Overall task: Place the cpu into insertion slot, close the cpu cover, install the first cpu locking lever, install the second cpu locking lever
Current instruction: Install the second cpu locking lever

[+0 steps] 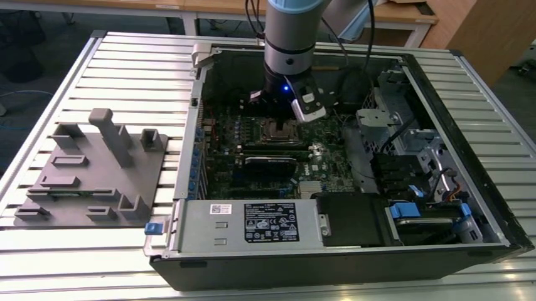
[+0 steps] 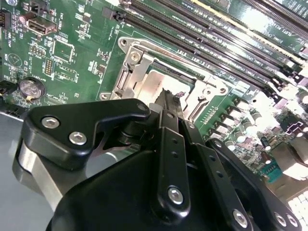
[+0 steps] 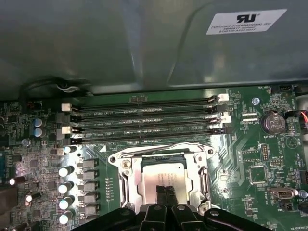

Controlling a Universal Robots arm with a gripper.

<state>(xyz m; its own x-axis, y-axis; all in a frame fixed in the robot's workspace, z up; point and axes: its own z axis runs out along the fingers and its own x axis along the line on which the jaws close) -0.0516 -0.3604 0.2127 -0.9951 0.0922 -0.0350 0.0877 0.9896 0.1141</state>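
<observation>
The gripper (image 3: 165,192) stands directly over the insertion slot (image 3: 126,179), its two fingers (image 2: 166,103) drawn together into a narrow pinch with no visible gap and nothing seen held between them. The cpu (image 3: 163,174) lies flat inside the slot, its pale metal face showing through the window of the cpu cover (image 3: 163,155), which appears lowered over it — whether fully seated cannot be told. The slot sits on the green motherboard (image 3: 250,144), just beside the row of long black memory slots (image 3: 144,120), toward the far side of the computer case (image 1: 469,251) in the exterior view. Risk assessment: the fingertips sit at or just above the chip face, so an off-centre or angled downward press could tilt the chip in its socket or scuff the frame; a sideways drift toward the memory slots could catch their latches. If the cover is not fully down, a locking lever would probably not engage. View comparison: the first wrist view presents the frame's full outline and the memory slots beyond it; the second wrist view shows the finger linkage and one frame side at a steep angle; the exterior view places the arm within the open case, with a grey fixture tray (image 1: 92,182) on the slatted table (image 1: 50,251) — well apart from the work.
</observation>
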